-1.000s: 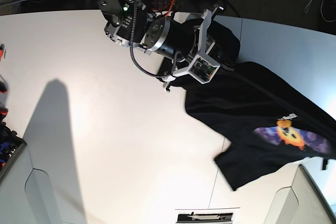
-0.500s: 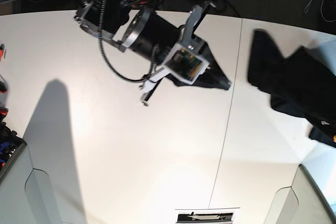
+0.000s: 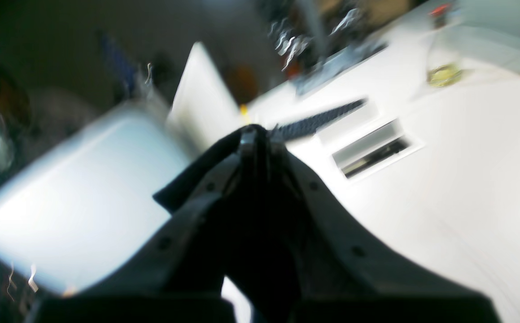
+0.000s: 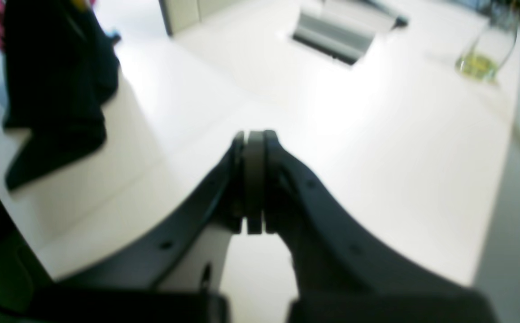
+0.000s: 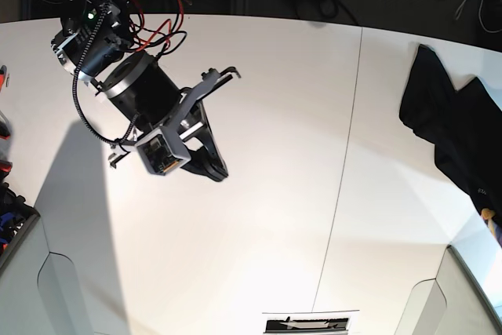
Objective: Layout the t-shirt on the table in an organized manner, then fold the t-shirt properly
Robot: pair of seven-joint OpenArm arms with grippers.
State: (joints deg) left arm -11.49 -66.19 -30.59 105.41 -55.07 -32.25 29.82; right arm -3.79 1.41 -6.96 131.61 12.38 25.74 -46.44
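black soft cotton t-shirt (image 5: pixel 455 143): bunched in a hanging heap at the far right edge of the base view, a narrow point of cloth uppermost, the lower part running out of frame; a scrap of orange print shows at its bottom edge. not spread, not folded.

large white smooth desk (image 5: pixel 298 194): joined panels, thin dark seam (image 5: pixel 345 154) running near to far; a slotted metal cable hatch (image 5: pixel 306 324) at the near edge.

left pincer (image 3: pixel 256 134): out of the base view; in its own wrist view the tips are pressed together with black cloth pinched between them, a flap trailing to one side. view blurred, but the grip reads as being on the t-shirt.

right pincer (image 4: pixel 254 179): tips together on nothing, above bare desk left of the seam, well apart from the garment.

clear glass with yellowish liquid (image 4: pixel 484 49): standing on the desk.

step in hand, as judged: laying out, early; the shirt is held by one arm only and crumpled.

next move, as judged: the left pincer must let the shirt down on the desk and part, then grip again, while the right pincer stays shut and clear.
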